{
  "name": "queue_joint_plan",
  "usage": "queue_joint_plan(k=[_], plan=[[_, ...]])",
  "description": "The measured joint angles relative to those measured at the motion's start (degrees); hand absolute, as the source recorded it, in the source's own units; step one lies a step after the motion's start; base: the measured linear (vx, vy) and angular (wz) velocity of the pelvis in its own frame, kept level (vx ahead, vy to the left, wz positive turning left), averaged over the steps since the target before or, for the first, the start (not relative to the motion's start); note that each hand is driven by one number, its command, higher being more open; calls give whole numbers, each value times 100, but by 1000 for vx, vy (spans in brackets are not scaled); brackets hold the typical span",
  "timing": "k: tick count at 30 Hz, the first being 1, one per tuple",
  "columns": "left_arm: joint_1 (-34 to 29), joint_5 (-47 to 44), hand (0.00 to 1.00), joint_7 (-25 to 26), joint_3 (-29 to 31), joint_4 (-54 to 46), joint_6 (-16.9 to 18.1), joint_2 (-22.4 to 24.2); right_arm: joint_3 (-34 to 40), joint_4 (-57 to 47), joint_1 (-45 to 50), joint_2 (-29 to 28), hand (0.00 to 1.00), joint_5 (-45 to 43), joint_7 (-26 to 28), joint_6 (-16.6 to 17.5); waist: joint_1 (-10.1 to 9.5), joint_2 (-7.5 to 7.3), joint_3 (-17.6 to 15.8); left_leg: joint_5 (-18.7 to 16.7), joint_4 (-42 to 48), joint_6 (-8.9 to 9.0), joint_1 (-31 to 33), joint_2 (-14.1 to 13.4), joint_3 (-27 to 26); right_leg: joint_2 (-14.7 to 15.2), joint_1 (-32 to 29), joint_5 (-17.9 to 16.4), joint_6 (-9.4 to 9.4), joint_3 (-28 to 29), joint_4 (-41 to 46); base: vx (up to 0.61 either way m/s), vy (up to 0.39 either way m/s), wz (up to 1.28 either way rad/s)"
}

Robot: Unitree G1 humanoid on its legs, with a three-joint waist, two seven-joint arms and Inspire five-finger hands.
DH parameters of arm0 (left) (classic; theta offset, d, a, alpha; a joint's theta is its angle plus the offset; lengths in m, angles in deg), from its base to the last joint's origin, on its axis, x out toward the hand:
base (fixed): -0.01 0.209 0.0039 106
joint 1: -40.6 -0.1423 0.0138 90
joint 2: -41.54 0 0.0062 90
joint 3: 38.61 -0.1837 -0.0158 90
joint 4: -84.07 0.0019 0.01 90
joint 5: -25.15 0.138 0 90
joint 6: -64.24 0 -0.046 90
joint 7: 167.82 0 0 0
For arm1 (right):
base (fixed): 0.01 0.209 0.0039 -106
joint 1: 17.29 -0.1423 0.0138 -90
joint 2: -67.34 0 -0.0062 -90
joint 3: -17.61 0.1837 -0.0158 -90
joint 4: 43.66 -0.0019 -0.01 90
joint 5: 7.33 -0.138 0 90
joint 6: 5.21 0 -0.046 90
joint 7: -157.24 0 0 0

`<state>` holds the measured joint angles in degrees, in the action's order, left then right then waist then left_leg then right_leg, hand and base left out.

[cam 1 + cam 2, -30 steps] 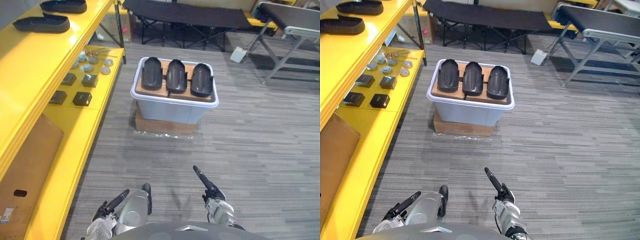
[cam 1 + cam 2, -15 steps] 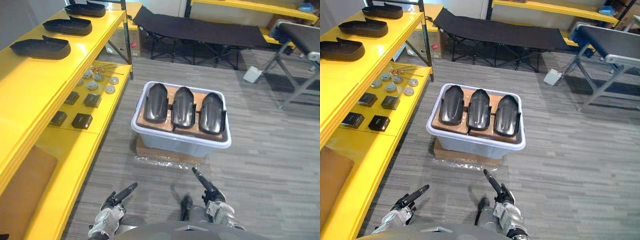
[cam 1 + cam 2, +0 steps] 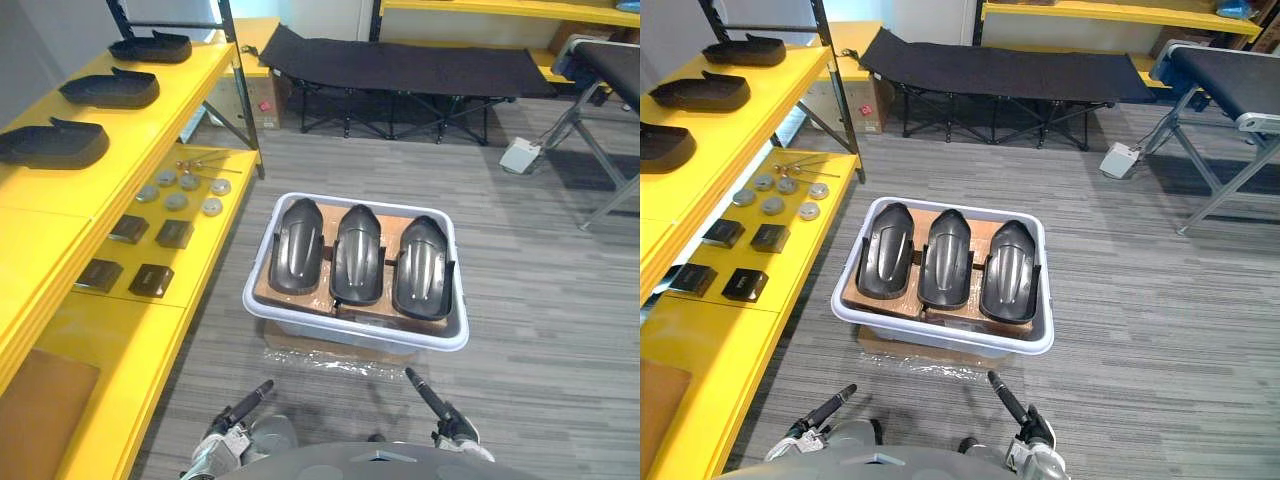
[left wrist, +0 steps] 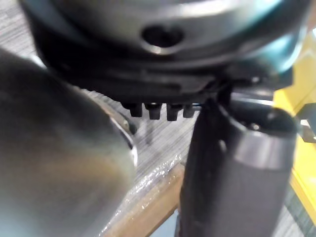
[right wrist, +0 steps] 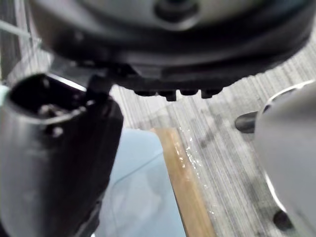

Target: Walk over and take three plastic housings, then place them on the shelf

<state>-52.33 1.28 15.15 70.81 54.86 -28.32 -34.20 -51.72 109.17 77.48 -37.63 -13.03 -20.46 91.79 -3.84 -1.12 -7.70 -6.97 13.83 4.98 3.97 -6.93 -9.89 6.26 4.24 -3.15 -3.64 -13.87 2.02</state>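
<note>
Both hands, the left hand [image 3: 243, 407] and the right hand [image 3: 432, 398], are relaxed and empty at 6 o'clock, while at 12 o'clock from them three plastic housings [image 3: 359, 255] lie side by side in a pale tub [image 3: 350, 333], the yellow shelf [image 3: 60, 200] at 9 o'clock.

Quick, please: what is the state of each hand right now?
Left hand: open, holding nothing.
Right hand: open, holding nothing.
</note>
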Motion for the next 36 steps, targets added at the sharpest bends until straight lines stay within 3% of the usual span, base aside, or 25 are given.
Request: queue_joint_plan(k=[2,6,7,13,21,27,34,36], plan=[[36,-62,100,26,-9,30,-14,-70,9,-7,2,-55,100,85,28,75,9,-98,-36,46,-173,-32,-57,214,-35,200,17,9,-131,-36,-9,176,139,10],[2,-99,100,55,27,183,-62,-70,7,-8,27,-90,100,85,176,227,-2,-91,-42,48,-327,-40,-326,368,-74,344,226,33,-214,-113,-7,123,90,4],[-90,-102,100,52,214,277,-128,-92,-218,151,105,-85,100,23,332,361,-60,-222,53,869,-1892,-282,-1029,778,-55,465,282,129,-345,-162,-251,39,30,1],[-84,-105,100,58,183,276,-129,-99,-277,146,82,-83,100,-24,327,346,-54,-227,50,851,-1891,-273,-1029,780,-70,467,283,129,-345,-162,-267,0,0,0],[24,-67,100,163,-469,275,-130,-311,-914,-4,8,25,100,-658,117,-156,-13,-332,-29,844,-1898,-281,-1028,759,-192,482,207,128,-346,-106,-199,-2,-2,-4],[59,435,100,182,-853,244,-123,-417,-1334,-339,41,144,100,-637,122,-439,128,-302,-47,829,-1901,-259,-1025,734,-267,444,208,124,-343,-40,-210,10,-7,-5],[143,1118,100,25,-1706,8,-170,-565,-2403,-1955,611,426,100,-359,478,-986,286,-354,-49,770,-1901,-176,-1065,632,-457,348,163,129,-326,162,-225,25,-26,-14],[144,1151,100,-44,-2058,-62,-279,-680,-2791,-2649,818,667,100,-352,792,-1362,389,-411,-37,746,-1900,-142,-1113,610,-564,311,151,143,-308,248,-230,23,-16,-24]])
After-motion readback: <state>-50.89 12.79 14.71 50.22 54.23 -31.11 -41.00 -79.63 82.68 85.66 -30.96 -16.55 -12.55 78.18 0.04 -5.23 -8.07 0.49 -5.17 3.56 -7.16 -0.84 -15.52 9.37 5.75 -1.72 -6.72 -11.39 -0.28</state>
